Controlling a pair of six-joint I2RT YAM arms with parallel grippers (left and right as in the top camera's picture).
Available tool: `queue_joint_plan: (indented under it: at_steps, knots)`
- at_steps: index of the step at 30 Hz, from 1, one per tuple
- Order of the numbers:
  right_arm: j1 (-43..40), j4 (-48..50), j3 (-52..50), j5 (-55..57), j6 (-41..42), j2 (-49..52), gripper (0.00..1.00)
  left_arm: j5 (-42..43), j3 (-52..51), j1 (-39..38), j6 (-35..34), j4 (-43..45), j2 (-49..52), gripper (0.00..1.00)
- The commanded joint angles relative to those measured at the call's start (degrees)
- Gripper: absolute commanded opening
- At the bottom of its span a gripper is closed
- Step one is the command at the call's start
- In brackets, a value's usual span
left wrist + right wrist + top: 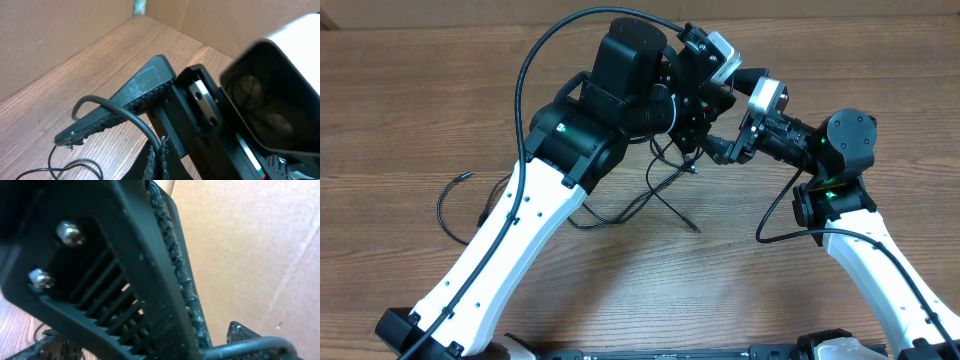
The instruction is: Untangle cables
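Left pincer (690, 148): mine, jaws together, clamped on one strand of the cables (655, 195); held up off the table (770, 300).
Right pincer (718, 152): mine, jaws apart; one finger (120, 105) sits just beside my left fingertips, and the held strand arches over it.
Cables: the main bunch hangs from my left pincer down to loose loops on the wood beneath both pincers.
Separate cable (455, 200): lies curved on the table, well off to the left.
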Motion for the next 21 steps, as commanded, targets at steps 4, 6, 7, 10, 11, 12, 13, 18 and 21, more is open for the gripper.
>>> queue_joint_plan:
  at_steps: [4, 6, 7, 10, 11, 12, 13, 18, 21]
  knots:
    - [0.3, -0.8, 1.0, 1.9, 0.3, 0.1, 0.86, 2.6, 1.3, 0.0, 1.2, 0.3, -0.6, 0.04]
    - [0.3, -2.3, 1.0, 1.9, 0.3, 0.1, 0.89, 2.0, 1.3, 0.5, 1.4, 0.5, -0.6, 0.04]
    - [0.3, -3.2, 1.0, 1.8, 0.3, 0.1, 0.90, 1.2, 1.3, 0.9, 1.6, 0.8, -0.6, 0.04]
    - [0.3, -6.1, 1.0, 1.8, 0.3, 0.1, 0.90, -1.6, 1.3, 2.2, 1.6, 1.0, -0.6, 0.04]
    - [0.3, -6.7, 1.0, 1.8, 0.3, 0.1, 0.90, -2.4, 1.3, 2.8, 1.6, 1.0, -0.6, 0.04]
    - [0.3, -7.0, 1.0, 1.6, 0.3, 0.1, 0.90, -2.6, 1.3, 3.5, 1.6, 0.9, -0.6, 0.04]
    - [0.3, -6.9, 1.0, 1.4, 0.3, 0.1, 0.91, -2.6, 1.3, 4.2, 1.6, 0.7, -0.6, 0.04]
    - [0.3, -5.5, 1.0, 1.4, 0.3, 0.0, 0.93, -2.6, 1.3, 6.7, 1.6, -1.2, -0.6, 0.04]
    - [0.3, -3.8, 1.0, 0.9, 0.3, 0.0, 0.96, -2.6, 1.3, 7.1, 1.6, -1.7, -0.6, 0.04]
